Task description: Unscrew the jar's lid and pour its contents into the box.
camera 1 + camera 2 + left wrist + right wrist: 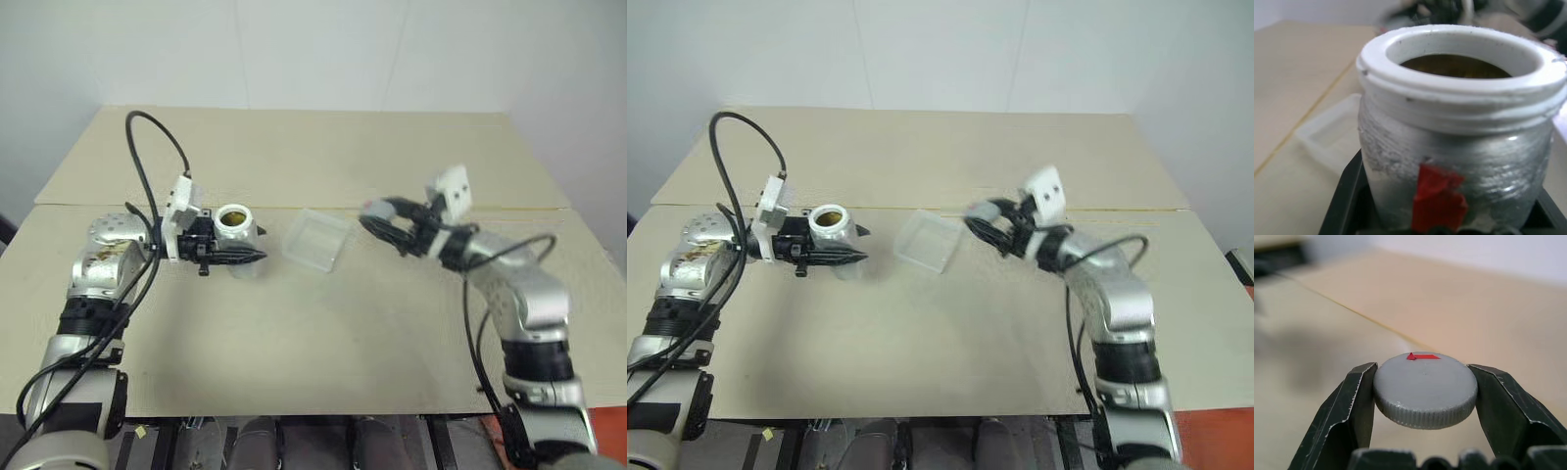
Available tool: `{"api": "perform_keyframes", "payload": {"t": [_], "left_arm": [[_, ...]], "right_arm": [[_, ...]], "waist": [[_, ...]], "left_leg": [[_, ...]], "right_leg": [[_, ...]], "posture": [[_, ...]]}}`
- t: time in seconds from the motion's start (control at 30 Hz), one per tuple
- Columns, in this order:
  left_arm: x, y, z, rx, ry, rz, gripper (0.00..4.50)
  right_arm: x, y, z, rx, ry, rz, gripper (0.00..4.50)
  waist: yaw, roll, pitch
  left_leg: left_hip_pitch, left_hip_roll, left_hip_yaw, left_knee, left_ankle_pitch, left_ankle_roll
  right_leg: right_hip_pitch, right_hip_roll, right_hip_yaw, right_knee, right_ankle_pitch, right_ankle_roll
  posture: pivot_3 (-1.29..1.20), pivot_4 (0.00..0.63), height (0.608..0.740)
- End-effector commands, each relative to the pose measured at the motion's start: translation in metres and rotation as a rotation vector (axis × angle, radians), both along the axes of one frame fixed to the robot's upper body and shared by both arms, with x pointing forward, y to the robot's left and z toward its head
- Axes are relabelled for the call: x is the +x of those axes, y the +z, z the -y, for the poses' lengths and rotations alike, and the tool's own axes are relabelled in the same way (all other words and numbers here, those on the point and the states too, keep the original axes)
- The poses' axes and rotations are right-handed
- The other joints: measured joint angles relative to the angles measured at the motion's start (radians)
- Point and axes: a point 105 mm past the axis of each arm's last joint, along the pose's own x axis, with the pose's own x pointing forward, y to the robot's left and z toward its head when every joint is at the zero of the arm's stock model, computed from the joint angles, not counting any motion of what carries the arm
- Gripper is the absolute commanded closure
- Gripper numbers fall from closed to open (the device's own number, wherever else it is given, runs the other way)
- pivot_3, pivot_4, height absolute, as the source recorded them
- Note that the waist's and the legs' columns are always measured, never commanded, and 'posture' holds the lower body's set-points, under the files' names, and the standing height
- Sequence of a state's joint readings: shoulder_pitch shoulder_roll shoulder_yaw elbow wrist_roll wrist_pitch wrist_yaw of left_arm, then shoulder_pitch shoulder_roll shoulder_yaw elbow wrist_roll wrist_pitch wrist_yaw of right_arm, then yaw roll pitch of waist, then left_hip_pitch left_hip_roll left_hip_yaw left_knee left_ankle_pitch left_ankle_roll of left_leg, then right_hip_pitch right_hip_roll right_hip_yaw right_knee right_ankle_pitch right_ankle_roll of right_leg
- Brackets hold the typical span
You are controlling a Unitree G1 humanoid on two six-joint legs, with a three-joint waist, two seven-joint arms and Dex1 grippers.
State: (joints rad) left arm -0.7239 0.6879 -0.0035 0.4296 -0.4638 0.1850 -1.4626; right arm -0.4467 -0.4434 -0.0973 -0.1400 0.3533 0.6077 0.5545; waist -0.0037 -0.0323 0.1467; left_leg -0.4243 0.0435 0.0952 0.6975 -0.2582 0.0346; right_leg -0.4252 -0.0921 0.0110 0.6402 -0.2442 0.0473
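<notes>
My left gripper (240, 257) is shut on the jar (236, 227), a silvery cylinder with a white threaded rim and a red mark (1439, 198), held upright with its mouth uncovered. Brownish contents (1454, 66) show inside it. At centre-right above the table, my right gripper (377, 217) is shut on the lid (1425, 389), a round grey cap with a red mark on top, well apart from the jar. The box (318, 240), a clear shallow tray, lies on the table between the two grippers.
The beige table (323, 333) has a seam (509, 208) running across it behind the box. Its front edge (294, 413) lies close to me, and a white wall (323, 49) stands behind the far edge.
</notes>
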Motion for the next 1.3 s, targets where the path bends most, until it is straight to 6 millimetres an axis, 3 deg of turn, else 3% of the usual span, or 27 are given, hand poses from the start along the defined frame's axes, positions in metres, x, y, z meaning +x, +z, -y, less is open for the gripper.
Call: {"api": "perform_keyframes", "payload": {"t": [0.03, 0.13, 0.27, 0.4, 0.57, 0.67, 0.83, 1.07, 1.13, 1.2, 1.3], "left_arm": [[0.011, 0.015, 0.010, -0.022, 0.031, 0.080, 2.56], [0.019, 0.016, 0.019, -0.029, 0.048, 0.097, 2.56], [0.026, 0.018, 0.027, -0.032, 0.064, 0.126, 2.56], [0.035, 0.024, 0.031, -0.035, 0.103, 0.164, 2.56], [0.051, 0.040, 0.031, 0.000, 0.183, 0.265, 2.56], [0.066, 0.052, 0.035, 0.106, 0.266, 0.467, 2.56], [0.078, 0.059, 0.056, 0.322, 0.307, 0.906, 2.56], [0.085, 0.063, 0.086, 0.590, 0.246, 1.515, 2.56], [0.090, 0.058, 0.098, 0.723, 0.165, 1.828, 2.56], [0.088, 0.054, 0.106, 0.758, 0.063, 2.035, 2.56], [0.084, 0.044, 0.122, 0.703, 0.016, 2.198, 2.56]], "right_arm": [[0.017, -0.005, 0.018, -0.038, -0.216, 0.017, 1.29], [0.030, -0.039, 0.023, -0.086, -0.324, -0.066, 1.11], [0.035, -0.050, 0.019, -0.073, -0.330, -0.098, 0.02], [0.028, -0.041, 0.021, -0.087, -0.302, -0.082, 0.02], [-0.001, 0.001, 0.015, -0.135, -0.139, -0.037, 0.02], [-0.023, 0.030, 0.006, -0.137, 0.012, -0.035, 0.02], [-0.052, 0.059, -0.006, -0.148, 0.254, -0.077, 0.02], [-0.063, 0.072, -0.012, -0.196, 0.384, -0.125, 0.02], [-0.065, 0.076, -0.015, -0.204, 0.412, -0.127, 0.02], [-0.065, 0.080, -0.016, -0.202, 0.423, -0.126, 0.02], [-0.063, 0.085, -0.016, -0.191, 0.415, -0.111, 0.02]], "waist": [[-0.010, 0.000, 0.000], [-0.016, 0.000, 0.000], [-0.017, 0.000, 0.000], [-0.012, 0.000, 0.000], [-0.006, 0.000, 0.000], [-0.004, 0.000, 0.000], [0.005, 0.000, 0.000], [0.019, -0.001, 0.000], [0.023, -0.001, 0.000], [0.029, -0.001, 0.000], [0.035, -0.001, 0.000]], "left_leg": [[0.001, 0.000, 0.000, 0.000, 0.000, 0.001], [0.003, 0.001, 0.000, -0.001, 0.000, 0.000], [0.002, 0.000, 0.000, -0.002, 0.002, -0.003], [0.001, 0.000, -0.001, -0.002, 0.003, -0.004], [0.000, 0.000, -0.003, -0.001, -0.001, 0.002], [0.000, 0.000, -0.006, 0.000, -0.002, 0.003], [0.001, -0.001, -0.005, -0.001, -0.002, 0.004], [-0.002, -0.002, 0.000, -0.001, -0.003, 0.004], [-0.002, -0.002, 0.000, 0.000, -0.003, 0.005], [-0.003, -0.003, 0.000, 0.000, -0.003, 0.005], [-0.004, -0.003, 0.001, 0.000, -0.003, 0.005]], "right_leg": [[0.001, 0.000, 0.000, 0.001, 0.000, 0.000], [0.002, 0.002, 0.000, 0.001, 0.000, 0.000], [0.000, 0.001, 0.001, 0.000, 0.000, 0.000], [0.000, 0.000, 0.001, -0.001, 0.000, 0.000], [0.000, 0.000, 0.001, -0.001, 0.000, 0.000], [0.001, 0.000, 0.000, -0.001, 0.000, 0.000], [0.002, 0.000, 0.000, -0.002, 0.000, 0.000], [0.001, -0.001, -0.001, -0.004, 0.001, 0.001], [0.001, -0.001, -0.001, -0.006, 0.001, 0.001], [0.001, -0.001, -0.002, -0.007, 0.001, 0.002], [0.000, -0.002, -0.002, -0.007, 0.001, 0.002]], "posture": [[0.00, 0.150, 0.740], [0.00, 0.150, 0.740], [0.00, 0.150, 0.740], [0.00, 0.150, 0.740], [0.00, 0.150, 0.740], [0.00, 0.150, 0.740], [0.00, 0.150, 0.740], [0.00, 0.150, 0.740], [0.00, 0.150, 0.740], [0.00, 0.150, 0.740], [0.00, 0.150, 0.740]]}}
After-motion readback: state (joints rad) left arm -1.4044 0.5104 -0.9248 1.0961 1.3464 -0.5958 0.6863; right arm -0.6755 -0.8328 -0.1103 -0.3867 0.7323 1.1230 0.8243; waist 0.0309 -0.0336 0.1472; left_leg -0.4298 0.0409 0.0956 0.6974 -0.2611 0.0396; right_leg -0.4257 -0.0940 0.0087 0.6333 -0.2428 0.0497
